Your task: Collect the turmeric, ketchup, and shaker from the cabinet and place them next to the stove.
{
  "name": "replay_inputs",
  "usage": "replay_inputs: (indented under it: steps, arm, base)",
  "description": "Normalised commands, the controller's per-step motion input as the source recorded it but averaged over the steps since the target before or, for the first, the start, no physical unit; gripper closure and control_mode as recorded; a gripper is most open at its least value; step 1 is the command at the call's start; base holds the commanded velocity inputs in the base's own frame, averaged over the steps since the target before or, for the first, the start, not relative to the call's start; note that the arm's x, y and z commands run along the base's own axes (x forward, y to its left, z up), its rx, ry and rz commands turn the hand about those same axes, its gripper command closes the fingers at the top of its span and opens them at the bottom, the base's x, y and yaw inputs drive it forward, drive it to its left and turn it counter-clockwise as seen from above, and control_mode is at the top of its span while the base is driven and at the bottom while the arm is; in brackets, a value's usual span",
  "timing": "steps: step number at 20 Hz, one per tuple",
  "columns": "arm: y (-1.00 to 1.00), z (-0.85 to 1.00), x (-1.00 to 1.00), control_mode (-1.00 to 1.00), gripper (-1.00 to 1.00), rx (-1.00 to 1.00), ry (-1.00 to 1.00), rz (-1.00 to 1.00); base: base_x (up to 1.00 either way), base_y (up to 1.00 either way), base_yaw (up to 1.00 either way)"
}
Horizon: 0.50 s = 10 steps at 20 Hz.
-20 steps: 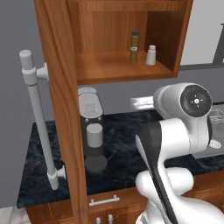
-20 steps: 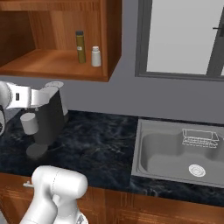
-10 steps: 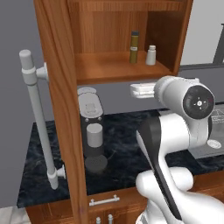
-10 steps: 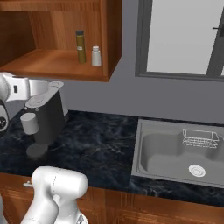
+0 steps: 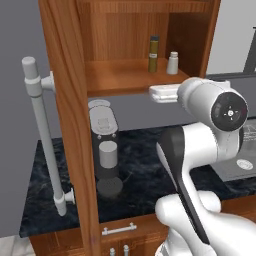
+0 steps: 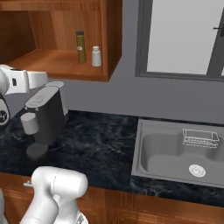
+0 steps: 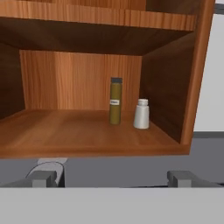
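Cabinet [image 5: 125, 45]: I see a reddish-brown wall cabinet with its door swung open toward me; the door's edge and long grey bar handle [image 5: 44, 135] stand at the left of the left base view. Its top is cut off in every view.
Counter [image 6: 96, 144]: dark marbled stone below the cabinet, partly hidden by my arm.
Sink [image 6: 175, 153]: grey steel basin to the right, with a small wire rack inside.
Coffee machine [image 6: 43, 116]: dark, under the cabinet, a grey cup at its front.
Gripper [image 7: 111, 178]: spread wide, holding nothing, level with the front edge of the lower shelf; only the two tips show in the hand view.
Tall bottle [image 7: 115, 101]: slim, olive-brown, dark cap, upright at the back right of the shelf. Its label is too small to read.
Shaker [image 7: 141, 114]: small, whitish, upright just beside the tall bottle, near the right wall.
Ketchup: I cannot make out a red bottle on the visible shelf.
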Motion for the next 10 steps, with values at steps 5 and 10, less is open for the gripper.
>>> replay_inputs:
  steps: [5,10]
  arm:
    - [0.0,0.19,0.0,-1.0,-1.0,0.0,0.0,0.0]
    - [0.03,0.09,0.12,-1.0,-1.0,0.0,0.0,0.0]
  base:
    - [0.0,0.0,0.0]
    - [0.0,0.0,0.0]
